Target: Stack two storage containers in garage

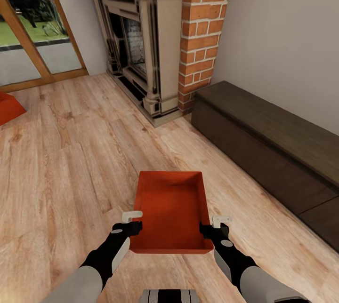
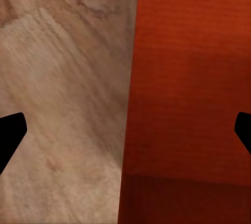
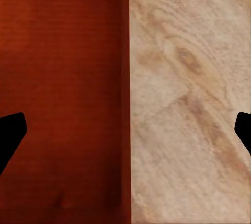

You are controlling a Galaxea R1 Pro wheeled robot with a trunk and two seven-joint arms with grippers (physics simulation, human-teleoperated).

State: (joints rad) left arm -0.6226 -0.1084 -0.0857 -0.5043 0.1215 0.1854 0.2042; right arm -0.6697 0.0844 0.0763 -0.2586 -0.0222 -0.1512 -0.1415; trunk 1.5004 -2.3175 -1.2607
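The robot's left gripper and right gripper, jaws spread astride opposite side walls of a plain orange-red rectangular open-topped bin, appear set to clamp it over the light wood-plank living-room floor. Judging by this, the pickup step is under way; next comes closing, then carrying it garage-ward. Two bins count: this one and a second orange-red bin further left, near the glass door, left of one brick fireplace

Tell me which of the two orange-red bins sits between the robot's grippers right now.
The storage container just ahead on the wood floor, flanked by both grippers; the other container lies off at the far left edge.
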